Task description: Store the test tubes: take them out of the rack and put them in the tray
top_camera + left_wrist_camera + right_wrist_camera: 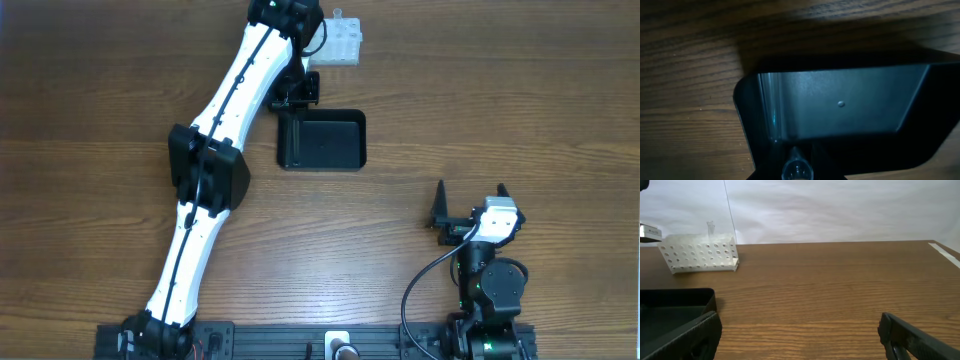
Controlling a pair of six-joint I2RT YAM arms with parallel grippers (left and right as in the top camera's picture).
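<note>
The black tray (330, 140) lies at the table's upper middle, clear tubes lying along the left end of its floor (850, 105) below my left wrist camera. My left gripper (297, 100) hangs over the tray's left end, shut on a clear test tube (796, 170) that I see end-on, mouth toward the camera. The white rack (336, 42) stands just beyond the tray. From the right wrist view the rack (700, 254) has one tube (710, 228) sticking up from it. My right gripper (470, 198) rests open near the lower right, far from both, nothing between its fingers (910, 337).
Bare brown wood surrounds the tray and rack. The tray's corner (675, 305) shows near my right gripper's left finger. A white wall stands behind the table's far edge, and a pale strip (945, 250) runs along the table's right side.
</note>
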